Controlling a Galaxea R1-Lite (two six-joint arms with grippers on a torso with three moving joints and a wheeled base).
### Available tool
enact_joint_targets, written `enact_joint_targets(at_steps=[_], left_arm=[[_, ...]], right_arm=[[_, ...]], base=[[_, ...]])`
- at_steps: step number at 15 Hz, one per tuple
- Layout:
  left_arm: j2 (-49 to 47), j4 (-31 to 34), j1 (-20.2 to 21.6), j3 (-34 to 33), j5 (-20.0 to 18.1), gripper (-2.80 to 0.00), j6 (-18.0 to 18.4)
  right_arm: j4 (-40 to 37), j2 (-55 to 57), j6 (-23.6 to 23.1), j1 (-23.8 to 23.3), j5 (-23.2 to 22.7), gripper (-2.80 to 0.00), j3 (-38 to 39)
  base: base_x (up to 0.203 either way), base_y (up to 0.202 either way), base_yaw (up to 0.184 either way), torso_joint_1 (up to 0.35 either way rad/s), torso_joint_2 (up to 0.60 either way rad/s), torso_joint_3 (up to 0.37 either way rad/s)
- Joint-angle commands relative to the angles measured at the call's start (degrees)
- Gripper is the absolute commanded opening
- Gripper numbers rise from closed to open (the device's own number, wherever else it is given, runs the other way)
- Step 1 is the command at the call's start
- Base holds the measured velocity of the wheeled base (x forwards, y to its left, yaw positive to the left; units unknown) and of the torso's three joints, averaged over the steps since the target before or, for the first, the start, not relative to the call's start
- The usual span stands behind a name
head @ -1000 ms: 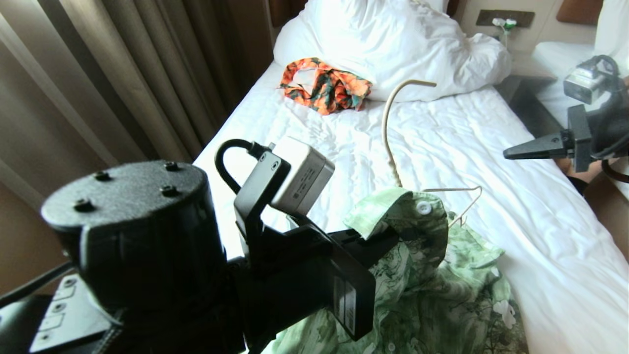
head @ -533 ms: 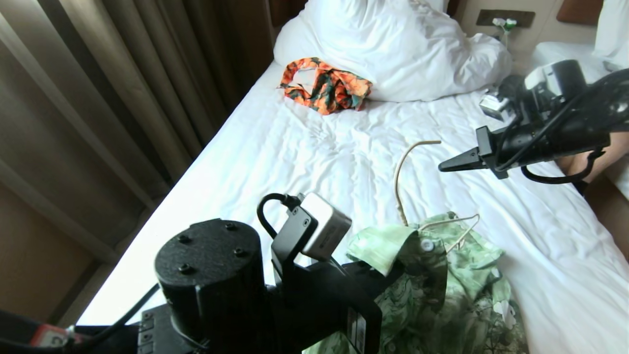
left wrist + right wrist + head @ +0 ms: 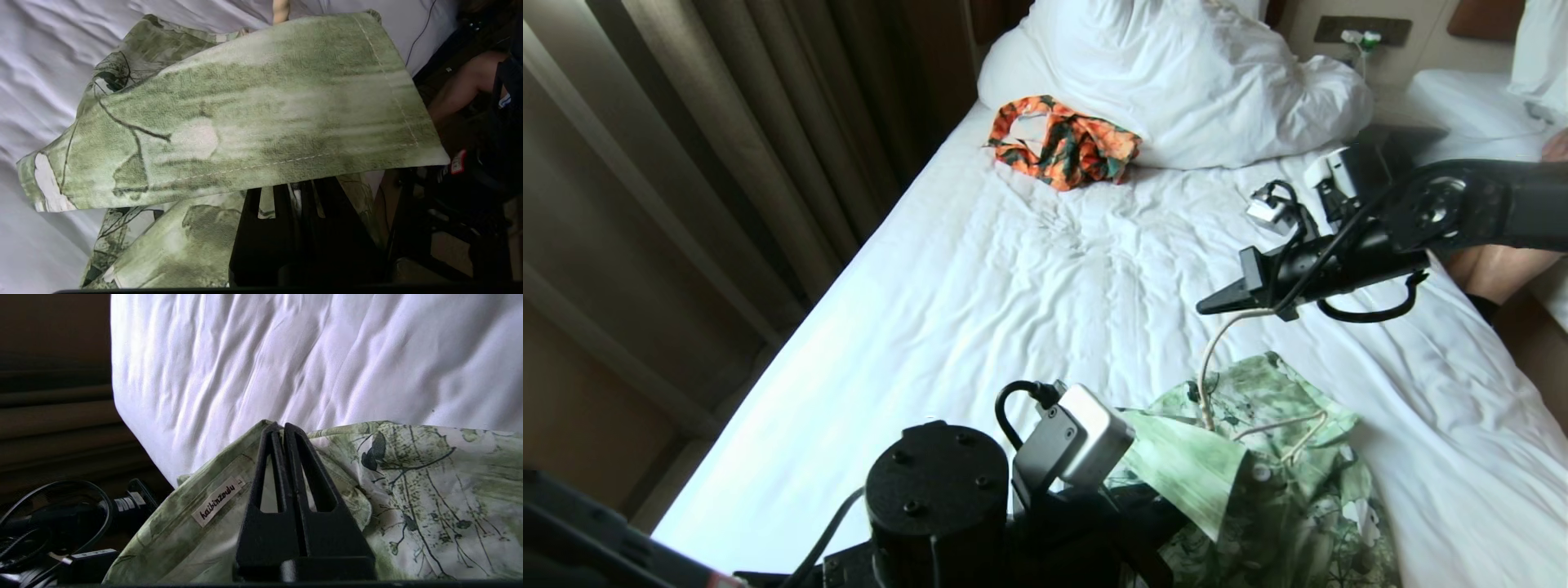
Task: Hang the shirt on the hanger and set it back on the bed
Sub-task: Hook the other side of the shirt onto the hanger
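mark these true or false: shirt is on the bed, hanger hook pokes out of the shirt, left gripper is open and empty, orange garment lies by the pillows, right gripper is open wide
1. The shirt lies on the bed. True.
2. The hanger has its hook sticking out of the shirt. True.
3. The left gripper is open and empty. False: it is shut on the shirt's fabric.
4. The orange garment lies by the pillows. True.
5. The right gripper is open wide. False: it is shut, near the hanger's hook.
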State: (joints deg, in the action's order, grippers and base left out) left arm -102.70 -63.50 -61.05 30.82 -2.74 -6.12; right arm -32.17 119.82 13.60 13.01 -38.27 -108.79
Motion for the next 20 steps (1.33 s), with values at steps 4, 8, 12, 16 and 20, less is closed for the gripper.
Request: enact_joint_targets(at_steps=[4,8,12,16,20], left_arm=[[-3.0,-4.03,-0.11,-0.63,-0.24,-2.8,0.04],[-3.65,-4.79,-0.12,-0.5,-0.24,-2.8,0.23],[-5.41,-5.95,-0.19,-0.06,-0.16,-2.8,0.4],[-6.02,-7.78,-0.21,-0.14,-0.07,-2.8,0.58],[-6.02,-7.78,-0.3,-0.12,-0.04,-2.8,0.58]], right_arm=[[-4.25,2.14,0.02,2.36,0.84,0.0,1.01],[-9.38,2.25,-3.63,2.12,1.85,0.0,4.12],[-9.44,3.05,-8.06,2.36,1.89,0.0,9.19],[-9.4,4.37,-11.49,2.21,1.27,0.0,12.02],[-9.33,5.51,-14.06,2.11,1.36,0.0,12.02]], base=[[0.0,0.0,0.0,0.0,0.0,0.0],[0.0,0.0,0.0,0.0,0.0,0.0],[0.0,0.0,0.0,0.0,0.0,0.0],[0.0,0.0,0.0,0.0,0.0,0.0],[0.0,0.0,0.0,0.0,0.0,0.0]])
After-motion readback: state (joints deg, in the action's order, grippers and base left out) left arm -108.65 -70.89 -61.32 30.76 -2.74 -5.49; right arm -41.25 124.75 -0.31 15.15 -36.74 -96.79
